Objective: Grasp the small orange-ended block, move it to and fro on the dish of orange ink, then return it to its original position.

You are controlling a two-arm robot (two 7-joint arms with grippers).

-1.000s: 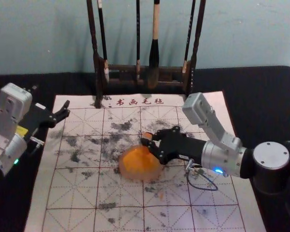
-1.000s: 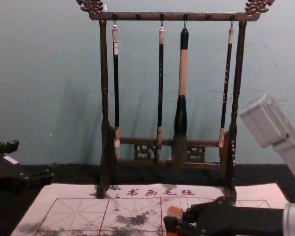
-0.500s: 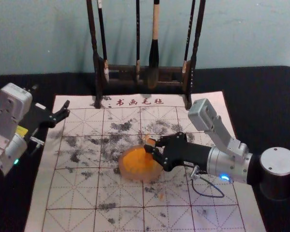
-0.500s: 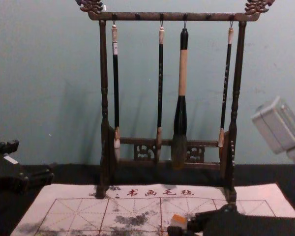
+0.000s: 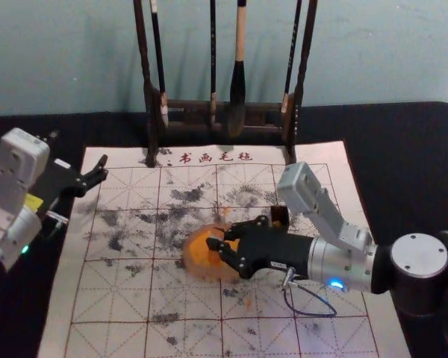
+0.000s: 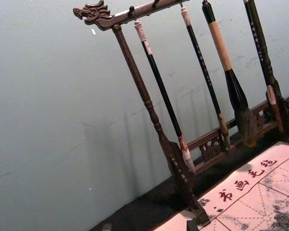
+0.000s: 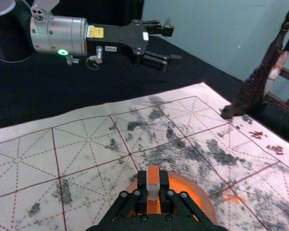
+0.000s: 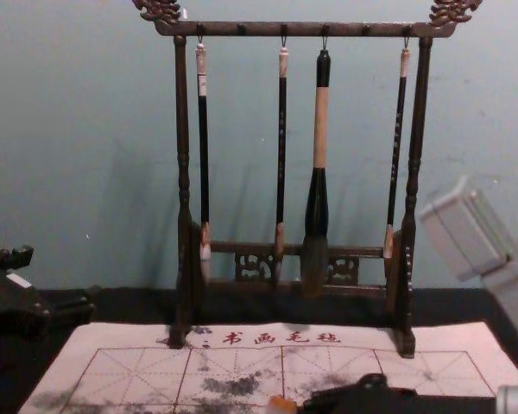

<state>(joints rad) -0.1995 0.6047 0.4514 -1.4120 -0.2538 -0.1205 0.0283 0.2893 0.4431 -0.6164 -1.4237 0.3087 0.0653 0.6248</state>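
Note:
My right gripper point(image 5: 215, 235) reaches in over the round dish of orange ink point(image 5: 197, 261). In the right wrist view, this gripper point(image 7: 153, 186) is shut on a small block point(image 7: 153, 174) with an orange end and a white band. The dish point(image 7: 208, 206) shows behind and below the block; whether they touch, I cannot tell. At the chest view's bottom edge, the block's orange end point(image 8: 282, 403) peeks out beside the fingertips. My left gripper point(image 5: 78, 149) stays parked at the mat's far left corner, open with nothing held; its tips frame the left wrist view's bottom edge.
A brush rack point(image 5: 187, 115) with hanging brushes stands at the mat's back edge. Behind my right gripper sits a small dark object point(image 5: 280, 216). The gridded mat point(image 5: 112, 298) carries dark smudges and orange marks.
The right gripper has moved left and slightly nearer over the dish, still with the block; the dark object behind it has come into view. The left arm is unmoved.

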